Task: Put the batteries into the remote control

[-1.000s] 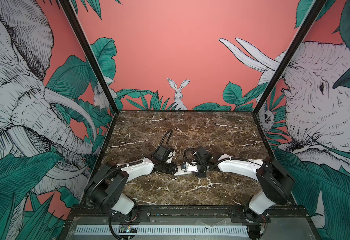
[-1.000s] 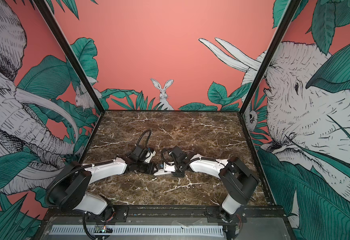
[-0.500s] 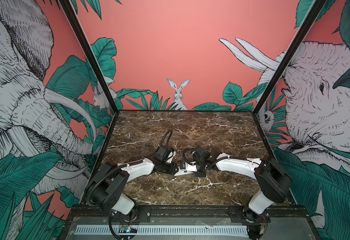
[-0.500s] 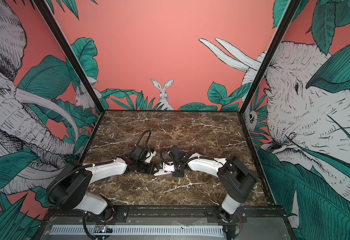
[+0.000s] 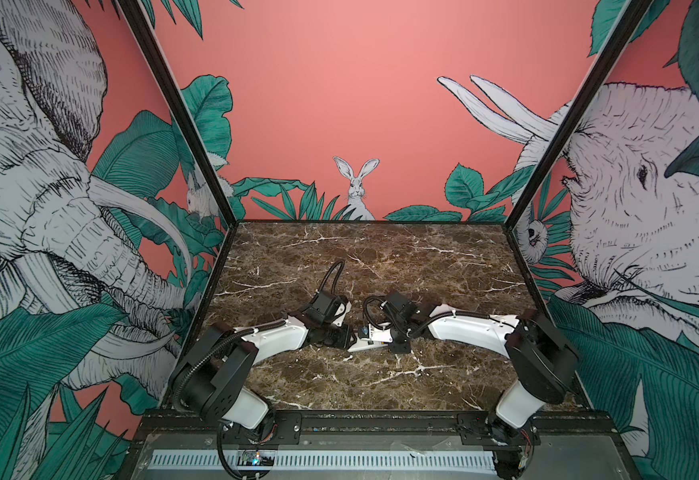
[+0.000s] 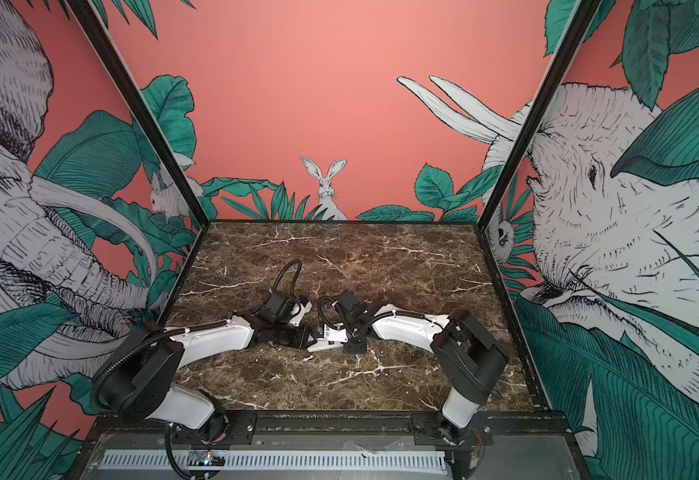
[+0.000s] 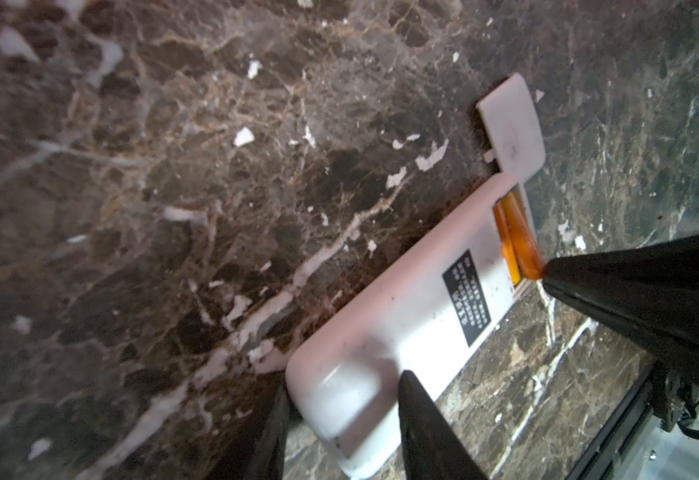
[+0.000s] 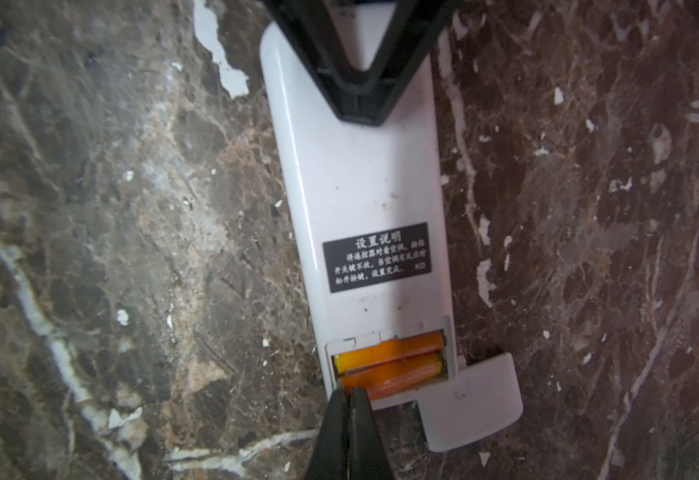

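The left pincer [image 7: 343, 386] pinches the stiff-looking remote control [image 8: 364, 187] by its end, while the right pincer [image 8: 351, 395], pressed together, nudges the light, slippery-looking batteries [image 8: 393, 357].

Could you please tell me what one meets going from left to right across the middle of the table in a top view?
The left arm's white link → left pincer → remote control → right pincer → right arm's white link.

Both top views are evenly, softly lit and sharp, their walls [image 5: 69, 166] bowed at the edges. Wrist views are dimmer and softer; glare streaks the remote [image 8: 356, 174], and the nearest table [image 7: 90, 124] blurs.
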`<state>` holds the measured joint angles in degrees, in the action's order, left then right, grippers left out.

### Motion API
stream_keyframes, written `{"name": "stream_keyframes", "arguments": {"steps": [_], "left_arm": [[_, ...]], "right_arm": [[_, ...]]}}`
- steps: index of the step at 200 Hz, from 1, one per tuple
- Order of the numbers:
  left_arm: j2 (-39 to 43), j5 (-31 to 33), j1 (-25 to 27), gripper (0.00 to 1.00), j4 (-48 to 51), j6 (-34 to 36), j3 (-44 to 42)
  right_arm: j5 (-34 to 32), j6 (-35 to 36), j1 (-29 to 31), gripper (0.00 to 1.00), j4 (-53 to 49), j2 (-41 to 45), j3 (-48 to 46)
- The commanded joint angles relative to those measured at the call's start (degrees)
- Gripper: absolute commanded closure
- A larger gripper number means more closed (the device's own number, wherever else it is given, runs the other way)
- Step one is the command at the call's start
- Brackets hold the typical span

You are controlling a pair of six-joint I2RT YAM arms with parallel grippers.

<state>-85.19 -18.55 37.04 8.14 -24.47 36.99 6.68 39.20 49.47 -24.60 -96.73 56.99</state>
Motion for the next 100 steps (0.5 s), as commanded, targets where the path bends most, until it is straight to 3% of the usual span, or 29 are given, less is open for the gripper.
{"name": "stream_keyframes", "arguments": {"steps": [1, 100], "left_arm": [[-2.35, 1.84, 0.23, 0.56, 1.53, -0.09, -2.57], [-2.74, 1.92, 0.25, 0.56, 0.74, -0.01, -2.89]], "right_arm": [[-2.54, 0.18, 0.1, 0.96, 1.4, -2.81, 0.72], [-5.29, 0.35, 0.45, 1.0, -0.03, -3.64, 2.02]]}}
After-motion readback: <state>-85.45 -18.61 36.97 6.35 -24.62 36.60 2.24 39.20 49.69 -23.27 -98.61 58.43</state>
